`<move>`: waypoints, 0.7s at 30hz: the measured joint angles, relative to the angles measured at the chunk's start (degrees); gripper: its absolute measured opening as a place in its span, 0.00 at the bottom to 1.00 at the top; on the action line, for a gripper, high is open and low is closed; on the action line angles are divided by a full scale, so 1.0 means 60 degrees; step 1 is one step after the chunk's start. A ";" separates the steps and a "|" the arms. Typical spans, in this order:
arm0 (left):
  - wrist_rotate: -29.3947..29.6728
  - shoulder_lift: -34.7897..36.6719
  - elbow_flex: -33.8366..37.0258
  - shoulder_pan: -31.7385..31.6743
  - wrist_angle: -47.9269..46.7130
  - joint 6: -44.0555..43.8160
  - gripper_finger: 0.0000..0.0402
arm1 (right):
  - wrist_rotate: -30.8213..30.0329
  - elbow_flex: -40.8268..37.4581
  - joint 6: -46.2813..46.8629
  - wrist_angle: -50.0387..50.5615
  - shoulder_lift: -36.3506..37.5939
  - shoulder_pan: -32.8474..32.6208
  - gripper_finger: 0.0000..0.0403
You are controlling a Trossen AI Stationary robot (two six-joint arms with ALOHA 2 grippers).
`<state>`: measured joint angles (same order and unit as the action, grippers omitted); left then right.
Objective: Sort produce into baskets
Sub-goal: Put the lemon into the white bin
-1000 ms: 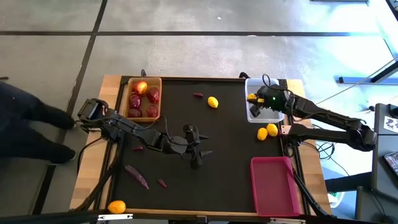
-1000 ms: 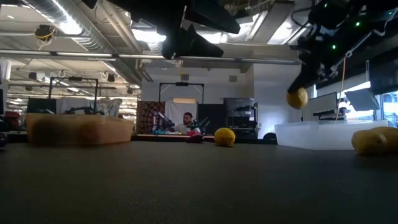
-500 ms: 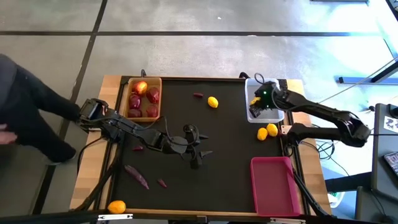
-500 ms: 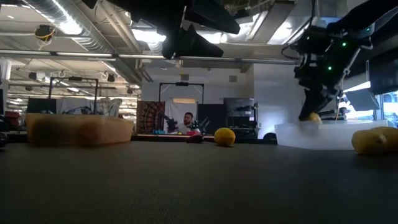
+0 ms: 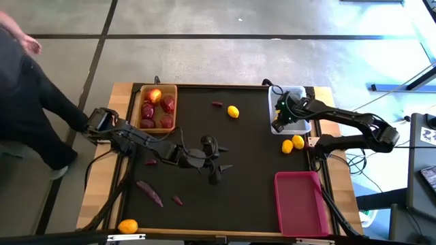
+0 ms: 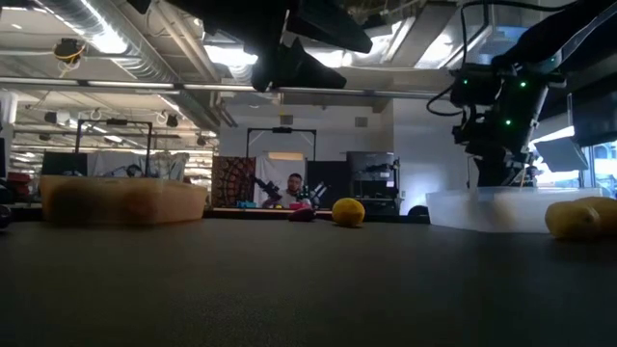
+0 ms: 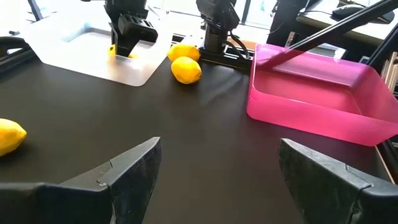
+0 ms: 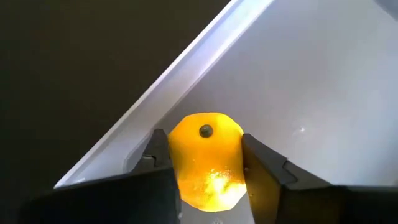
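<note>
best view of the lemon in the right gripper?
Right wrist view: the lemon fills the frame between the right gripper fingers, over the white bin. Left wrist view shows a yellow sliver; high and low views hide it.

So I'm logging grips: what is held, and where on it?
The right gripper pinches a yellow fruit across its sides, inside the white basket. The left gripper holds nothing.

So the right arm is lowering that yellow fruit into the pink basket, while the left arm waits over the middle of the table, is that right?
Not quite: the basket is wrong. The right tool holds the yellow fruit inside the white basket, as the right wrist view and the high view show. The pink basket sits apart, nearer the table's front edge. The left tool does wait over the middle.
</note>
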<state>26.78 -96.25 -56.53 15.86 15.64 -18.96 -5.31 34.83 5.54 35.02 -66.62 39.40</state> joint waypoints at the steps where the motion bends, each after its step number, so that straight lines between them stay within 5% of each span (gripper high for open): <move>1: 0.0006 0.0000 0.0000 -0.0010 0.0000 -0.0002 0.79 | 0.0014 0.0000 -0.0004 -0.0002 -0.0002 0.0000 0.24; 11: 0.0006 0.0000 0.0000 -0.0026 0.0004 -0.0010 0.79 | -0.0267 0.0574 -0.0297 0.0512 0.0028 0.0002 0.54; 21: 0.0005 0.0000 0.0000 -0.0026 -0.0004 -0.0025 0.79 | 0.1230 0.1962 -0.0296 0.0349 0.0042 -0.0007 0.64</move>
<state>26.81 -96.25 -56.53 15.70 15.62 -19.11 2.07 46.60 3.77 37.12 -66.37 39.35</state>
